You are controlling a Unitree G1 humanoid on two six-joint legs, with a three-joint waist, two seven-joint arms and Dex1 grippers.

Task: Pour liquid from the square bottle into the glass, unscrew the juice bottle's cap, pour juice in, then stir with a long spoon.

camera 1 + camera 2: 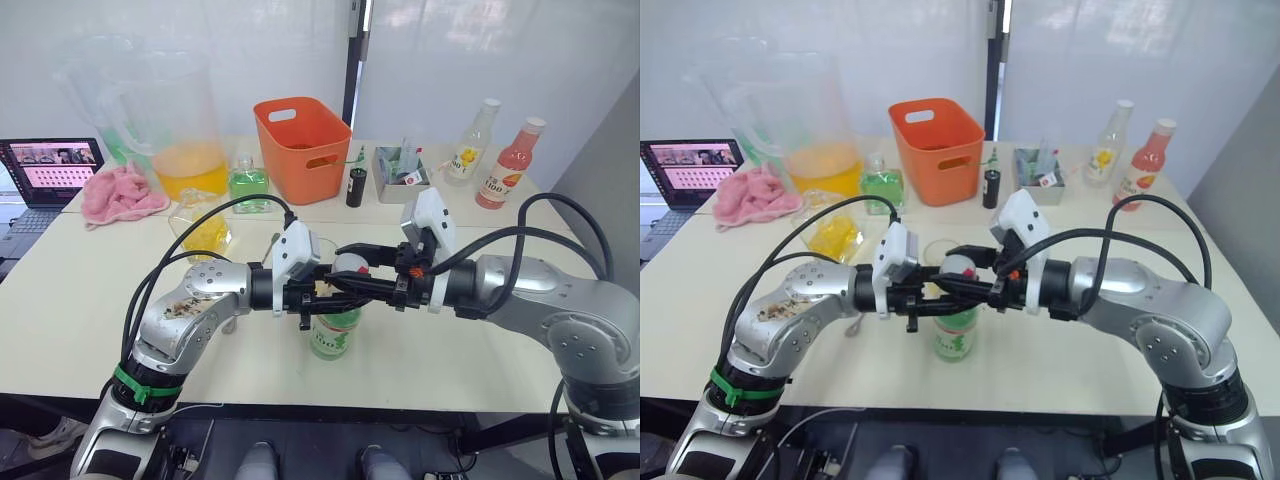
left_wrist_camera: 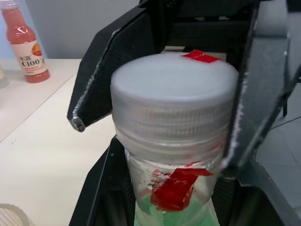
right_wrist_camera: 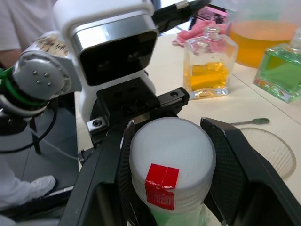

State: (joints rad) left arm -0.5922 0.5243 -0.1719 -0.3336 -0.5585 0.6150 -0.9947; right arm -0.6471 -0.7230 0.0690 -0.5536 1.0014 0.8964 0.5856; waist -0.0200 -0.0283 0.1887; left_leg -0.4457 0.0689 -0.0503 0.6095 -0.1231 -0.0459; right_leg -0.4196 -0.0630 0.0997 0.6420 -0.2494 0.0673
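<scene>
Both pincers on one juice bottle point(image 1: 334, 335): left pincer point(image 1: 322, 292) clamps its neck, right pincer point(image 3: 171, 155) clamps its white cap point(image 3: 172, 157). Two soda bottles point(image 1: 472, 142) at worktop point(image 1: 60, 330) rear.

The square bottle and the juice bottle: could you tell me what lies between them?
The long spoon lies between the square bottle and the juice bottle, in the left eye view.

Both arms are built of rounded silver-grey metal segments with black joints, and thick black cables loop outside them. Each wrist carries a white boxy camera housing (black-faced), ahead of the black two-fingered left gripper point(image 1: 335, 290) and right gripper point(image 1: 372, 268). A green band rings the left upper arm, whose forearm shell looks scuffed.
</scene>
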